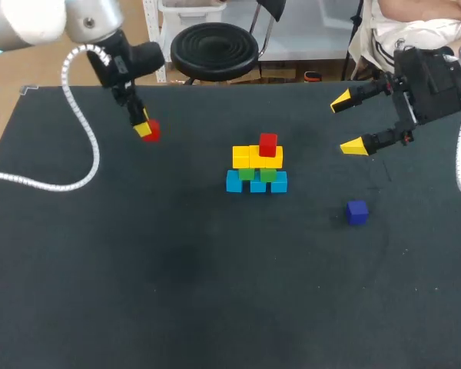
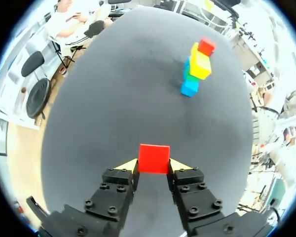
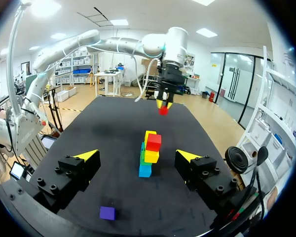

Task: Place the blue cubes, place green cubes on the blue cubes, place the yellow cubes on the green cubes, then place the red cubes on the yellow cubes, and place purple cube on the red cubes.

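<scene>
A pile of cubes (image 1: 257, 171) stands on the table (image 1: 138, 269) just above the middle of the head view. It has three cubes in the bottom row, two on those, and a wider row on them. A top cube (image 1: 268, 144) sits on that row's right end. A lone cube (image 1: 357, 211) lies on the table to the pile's lower right, well apart. In the upper left, the left gripper (image 1: 144, 127) pinches a held cube (image 1: 151, 131) above the table. In the upper right, the right gripper (image 1: 347, 123) hangs with its fingers spread.
</scene>
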Robot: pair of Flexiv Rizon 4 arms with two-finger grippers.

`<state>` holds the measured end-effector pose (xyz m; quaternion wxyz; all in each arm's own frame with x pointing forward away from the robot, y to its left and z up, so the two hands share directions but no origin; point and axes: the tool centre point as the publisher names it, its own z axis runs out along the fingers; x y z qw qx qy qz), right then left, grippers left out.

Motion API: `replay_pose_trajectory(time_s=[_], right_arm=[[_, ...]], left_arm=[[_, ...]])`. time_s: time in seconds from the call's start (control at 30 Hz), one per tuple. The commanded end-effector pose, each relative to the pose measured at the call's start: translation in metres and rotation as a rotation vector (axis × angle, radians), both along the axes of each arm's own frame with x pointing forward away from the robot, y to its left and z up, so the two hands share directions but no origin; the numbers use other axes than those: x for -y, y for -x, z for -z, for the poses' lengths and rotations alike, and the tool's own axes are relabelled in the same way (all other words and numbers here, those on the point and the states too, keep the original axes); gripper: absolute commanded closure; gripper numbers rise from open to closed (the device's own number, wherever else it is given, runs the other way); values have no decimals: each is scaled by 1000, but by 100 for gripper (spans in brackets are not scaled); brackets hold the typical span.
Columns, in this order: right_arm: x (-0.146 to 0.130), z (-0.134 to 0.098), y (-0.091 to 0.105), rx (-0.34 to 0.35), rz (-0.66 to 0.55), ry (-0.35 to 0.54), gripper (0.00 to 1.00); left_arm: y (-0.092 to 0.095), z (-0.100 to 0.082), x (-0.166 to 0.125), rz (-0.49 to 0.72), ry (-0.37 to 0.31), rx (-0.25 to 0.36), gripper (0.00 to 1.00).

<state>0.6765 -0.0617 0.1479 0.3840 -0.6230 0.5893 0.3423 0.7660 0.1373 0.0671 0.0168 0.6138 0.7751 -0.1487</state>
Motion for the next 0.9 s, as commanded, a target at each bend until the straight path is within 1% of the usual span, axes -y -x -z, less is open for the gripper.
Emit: replay_pose_trajectory(time_s=[0.03,0.13,0.2,0.27,0.3,0.33,0.37,0.43,0.47,0.5,0.57,0.6,0.73,0.8,0.87,0.9], right_arm=[[0,1,0,1,-1,-2,0],[0,1,0,1,-1,-2,0],[0,1,0,1,-1,-2,0],[0,1,0,1,-1,-2,0],[0,1,0,1,-1,-2,0],[0,1,0,1,-1,-2,0],[0,1,0,1,-1,-2,0],[0,1,0,1,-1,-2,0],[0,1,0,1,-1,-2,0],[0,1,0,1,-1,-2,0],[0,1,0,1,-1,-2,0],[0,1,0,1,-1,-2,0],[0,1,0,1,-1,-2,0],[0,1,0,1,-1,-2,0],[0,1,0,1,-1,-2,0],[0,1,0,1,-1,-2,0]], left_arm=[[55,4,1,-116,-14,270,100],[60,5,4,-113,-1,290,100],[58,10,6,-108,29,260,100],[56,13,12,-93,50,248,100],[55,13,16,-87,80,231,100],[54,14,20,-81,111,200,100],[53,15,25,-85,154,177,100],[49,16,38,-66,173,137,100],[49,15,44,-51,163,142,100],[50,16,51,-18,138,144,100],[50,18,55,-2,126,132,100],[51,20,57,2,115,117,100],[51,26,56,-9,88,98,100],[53,27,55,-14,67,115,100],[55,27,55,-21,66,133,100],[57,28,54,-37,79,154,100]])
